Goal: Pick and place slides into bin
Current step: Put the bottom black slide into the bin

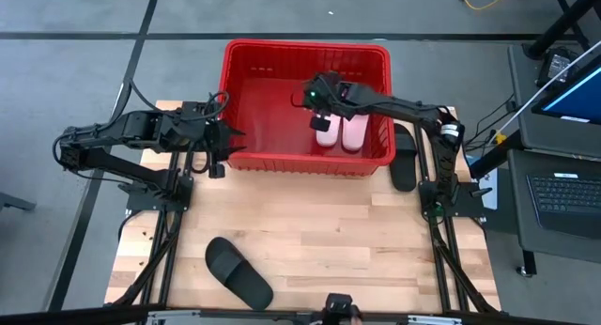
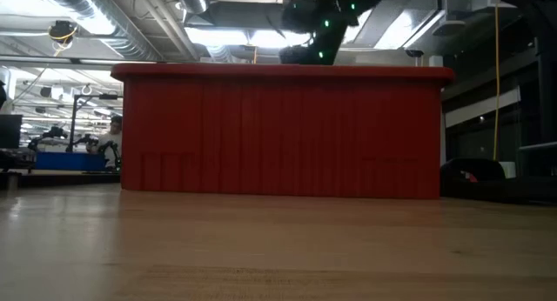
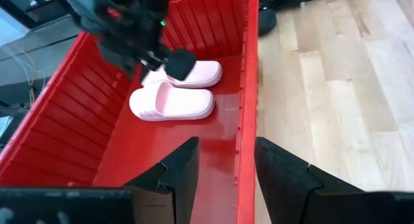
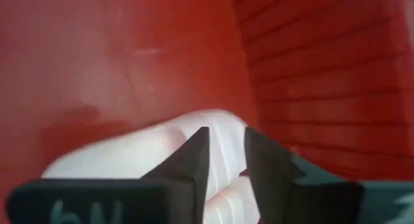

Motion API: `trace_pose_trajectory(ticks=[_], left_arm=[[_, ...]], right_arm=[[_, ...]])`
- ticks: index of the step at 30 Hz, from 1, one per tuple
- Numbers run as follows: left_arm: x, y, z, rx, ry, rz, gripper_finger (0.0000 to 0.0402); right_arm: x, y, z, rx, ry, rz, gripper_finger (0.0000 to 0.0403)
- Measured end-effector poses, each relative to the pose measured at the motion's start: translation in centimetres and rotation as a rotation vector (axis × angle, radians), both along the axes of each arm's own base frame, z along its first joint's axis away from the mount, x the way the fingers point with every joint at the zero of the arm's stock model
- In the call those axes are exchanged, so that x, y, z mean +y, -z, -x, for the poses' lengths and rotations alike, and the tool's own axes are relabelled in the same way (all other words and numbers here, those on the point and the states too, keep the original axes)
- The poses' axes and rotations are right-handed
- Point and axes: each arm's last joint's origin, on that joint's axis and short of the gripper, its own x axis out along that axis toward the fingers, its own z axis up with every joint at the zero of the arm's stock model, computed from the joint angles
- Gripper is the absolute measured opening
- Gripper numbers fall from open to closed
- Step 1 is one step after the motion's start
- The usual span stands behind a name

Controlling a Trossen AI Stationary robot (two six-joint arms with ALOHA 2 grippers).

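Though low view hides them, pink slides (image 1: 339, 131) inside bin (image 1: 246, 160)

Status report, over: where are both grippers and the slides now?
Right gripper open above two pink slides inside red bin. Left gripper open at bin's left wall. Black slides and on table. Nothing blocking.

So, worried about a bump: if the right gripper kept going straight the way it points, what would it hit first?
Most likely a pink slide in the bin; the right gripper points at it with fingers slightly apart, gap unclear.
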Motion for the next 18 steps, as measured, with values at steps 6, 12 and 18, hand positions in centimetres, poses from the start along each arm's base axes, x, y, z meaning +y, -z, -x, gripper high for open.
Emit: trace_pose_trajectory(ticks=[6, 12, 18], left_arm=[[0.1, 0.0, 0.0, 0.0, -0.031, -0.02, 0.0143], [0.2, -0.1, 0.0, -0.005, -0.059, -0.039, 0.0143], [0.2, -0.5, -0.2, -0.056, -0.065, -0.042, 0.0143]], right_arm=[[0.3, -3.6, 0.3, -0.092, 0.078, -0.032, 0.001], [2.2, -5.7, 1.0, -0.085, 0.061, -0.049, 0.0004], [4.8, -8.6, 2.1, -0.175, 0.029, -0.038, 0.0004]])
